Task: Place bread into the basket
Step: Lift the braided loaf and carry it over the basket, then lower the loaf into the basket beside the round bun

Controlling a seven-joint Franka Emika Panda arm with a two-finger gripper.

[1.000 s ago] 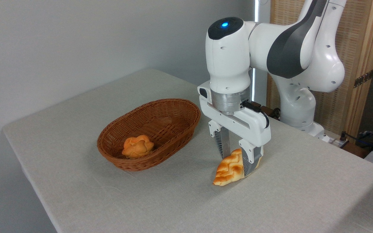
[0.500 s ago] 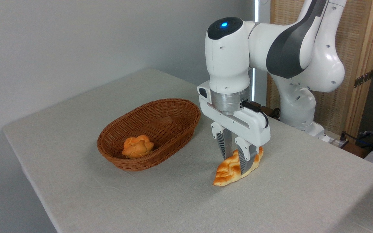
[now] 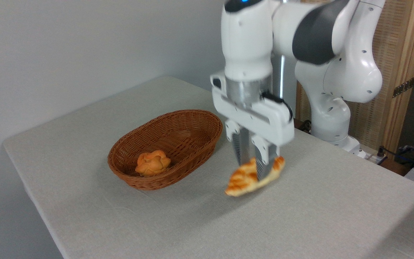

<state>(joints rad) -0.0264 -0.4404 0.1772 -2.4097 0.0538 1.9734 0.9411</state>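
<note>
Plain grey wall on the left, pale cloth-covered table filling most of the view. Wicker basket sits left of centre with a small orange bun in its near end. Right of that, the end effector is clamped on the bread, which hangs tilted just above the table, outside the basket. Wooden screen at far right.

My glossy white arm with dark grey joint panels, silver wrist ring, blue light, black cable, ribbed grey fingers.
</note>
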